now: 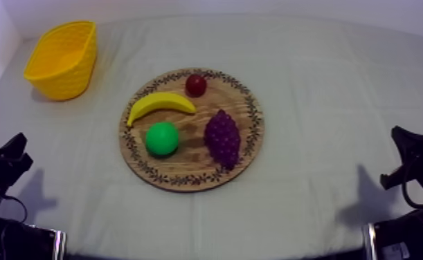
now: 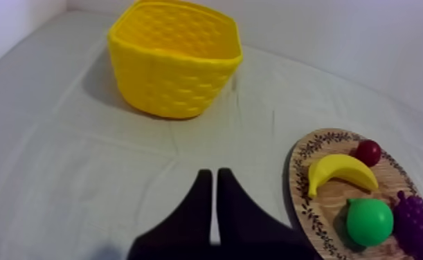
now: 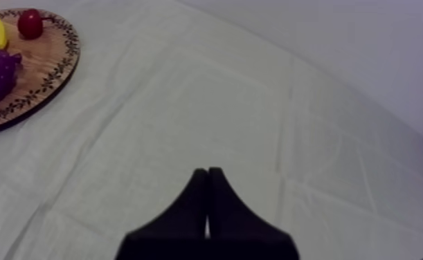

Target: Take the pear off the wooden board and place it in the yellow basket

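While both jaws rest closed, empty, pear beside banana and grapes, basket apart

The pear on board, basket apart — left

The board lies mid-table. On it, the red fruit sits at the far rim and the banana curves just left of it. The pear is just below the banana, and the grapes lie right of the pear. The basket stands well apart at the far left. The left tool and right tool sit low at the sides.
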{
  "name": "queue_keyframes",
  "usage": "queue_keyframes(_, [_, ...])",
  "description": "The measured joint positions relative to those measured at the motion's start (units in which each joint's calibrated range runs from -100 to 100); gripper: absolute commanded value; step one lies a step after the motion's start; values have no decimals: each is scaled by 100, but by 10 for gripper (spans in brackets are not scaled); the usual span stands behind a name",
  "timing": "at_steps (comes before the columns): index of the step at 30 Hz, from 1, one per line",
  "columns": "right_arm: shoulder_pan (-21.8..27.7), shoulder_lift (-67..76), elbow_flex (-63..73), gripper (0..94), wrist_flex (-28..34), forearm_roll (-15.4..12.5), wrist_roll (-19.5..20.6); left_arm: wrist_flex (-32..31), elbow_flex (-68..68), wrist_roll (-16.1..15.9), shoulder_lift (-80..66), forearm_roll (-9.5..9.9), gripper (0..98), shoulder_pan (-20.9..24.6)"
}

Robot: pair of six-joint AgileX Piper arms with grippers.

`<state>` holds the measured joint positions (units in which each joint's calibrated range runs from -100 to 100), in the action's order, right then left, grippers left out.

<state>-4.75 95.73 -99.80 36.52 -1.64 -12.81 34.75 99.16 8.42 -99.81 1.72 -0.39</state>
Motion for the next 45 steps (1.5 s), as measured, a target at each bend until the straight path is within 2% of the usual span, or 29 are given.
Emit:
queue_keyframes(23, [0,0,0,2,0,0,0,0,0,5,0,0,0,0])
queue_keyframes(31, [0,0,0,2,0,0,0,0,0,-425,-8,-28,0,-150])
queue_keyframes(35, [0,0,0,2,0,0,0,-114,-34,-540,70,-256,0,-307])
queue_keyframes(37, [0,0,0,2,0,0,0,-205,-74,-599,205,-450,0,-349])
queue_keyframes(42, [0,0,0,2,0,0,0,-135,-470,-926,830,-1123,0,-469])
queue_keyframes(45, [0,0,0,2,0,0,0,158,-849,-991,1297,-1350,0,-534])
